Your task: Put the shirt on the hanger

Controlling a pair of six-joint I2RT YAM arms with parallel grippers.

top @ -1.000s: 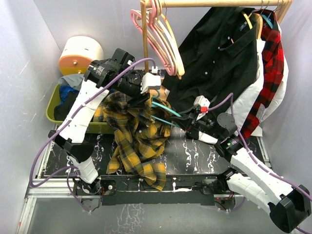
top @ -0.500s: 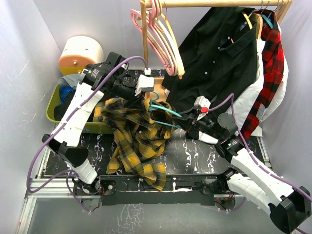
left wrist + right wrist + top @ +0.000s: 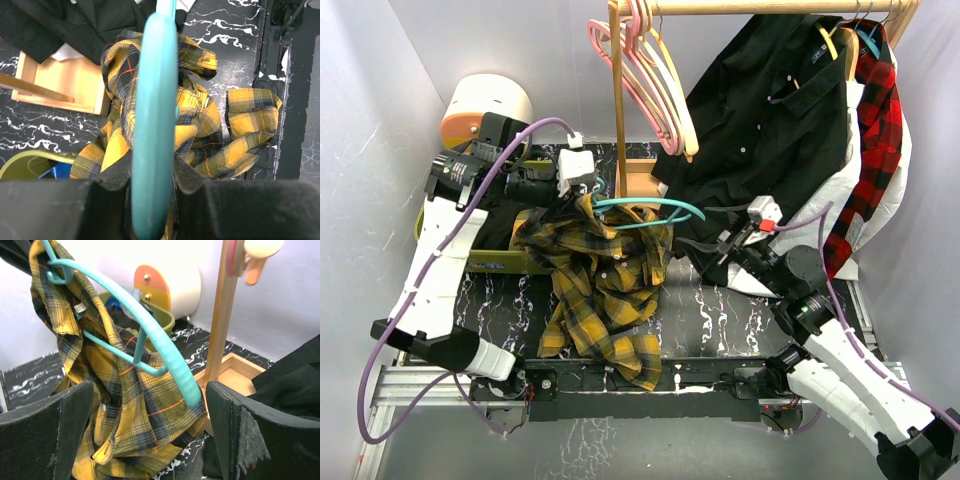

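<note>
**Right hand let go, hanger swung left**

Nearest me, the shirt trailed its tail on the counter. Its upper part was bunched over the hanger. My right hand had released the hanger's tip and stood wide, just apart. Farther back, my left hand, clamped on the hanger, had carried it up and leftward. One hanger arm showed bare, so I judged that shoulder undone.

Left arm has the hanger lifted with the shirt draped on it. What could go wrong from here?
1. The shirt is bunched at the hanger's end near the left gripper. The other end is bare, so the shirt may slide off.
2. The right gripper is open near that bare end. Only the left clamps the hanger, so it may twist.
</note>
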